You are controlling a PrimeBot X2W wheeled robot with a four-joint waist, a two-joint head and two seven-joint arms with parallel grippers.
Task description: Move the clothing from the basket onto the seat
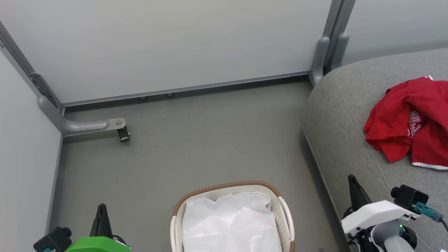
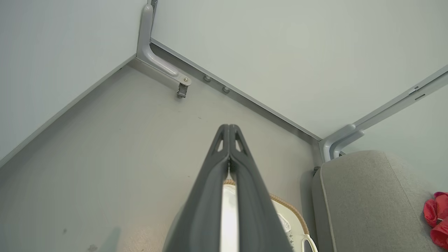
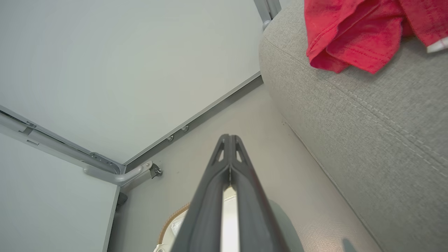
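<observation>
The red clothing lies crumpled on the grey seat at the right, white trim and lettering showing. It appears again in the right wrist view as red clothing on the seat, and at the edge of the left wrist view. The white basket with its brown rim stands on the floor at bottom centre, holding just its white liner. My left gripper is shut and empty at lower left, left of the basket. My right gripper is shut and empty beside the seat's front edge.
Pale partition walls close off the grey floor at the back and left. A grey metal bracket foot juts from the left corner, and a grey post stands where the seat meets the wall.
</observation>
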